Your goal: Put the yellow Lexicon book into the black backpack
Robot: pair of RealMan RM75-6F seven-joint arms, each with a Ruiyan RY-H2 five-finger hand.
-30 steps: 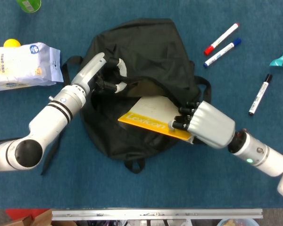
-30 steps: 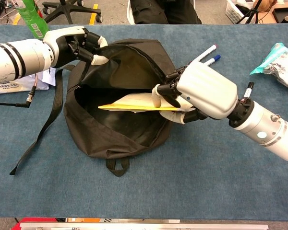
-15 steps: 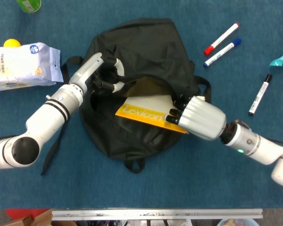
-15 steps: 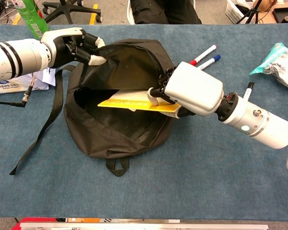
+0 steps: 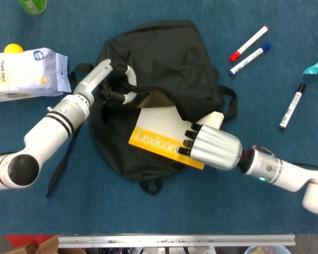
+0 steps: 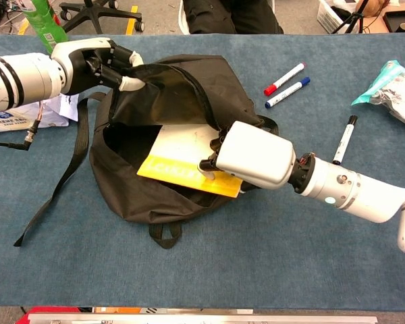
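The black backpack (image 5: pixel 164 58) (image 6: pixel 155 196) lies flat mid-table with its mouth held wide. My left hand (image 5: pixel 114 82) (image 6: pixel 108 62) grips the upper lip of the opening and lifts it. The yellow Lexicon book (image 5: pixel 156 140) (image 6: pixel 172 169) lies tilted in the opening, its spine over the near lip and its pale cover facing up. My right hand (image 5: pixel 209 145) (image 6: pixel 246 155) holds the book by its right end, fingers curled over the cover. The book's far edge is hidden under the lifted flap.
A white pack of tissues or wipes and a green bottle (image 6: pixel 40 27) sit at the left. Red (image 5: pixel 249 43), blue (image 5: pixel 250 58) and black (image 5: pixel 292 106) markers lie at the right, beside a teal packet (image 6: pixel 391 81). A backpack strap (image 6: pixel 64 172) trails left.
My right hand moved down, laying the book flatter, cover up. My left hand kept holding the flap.
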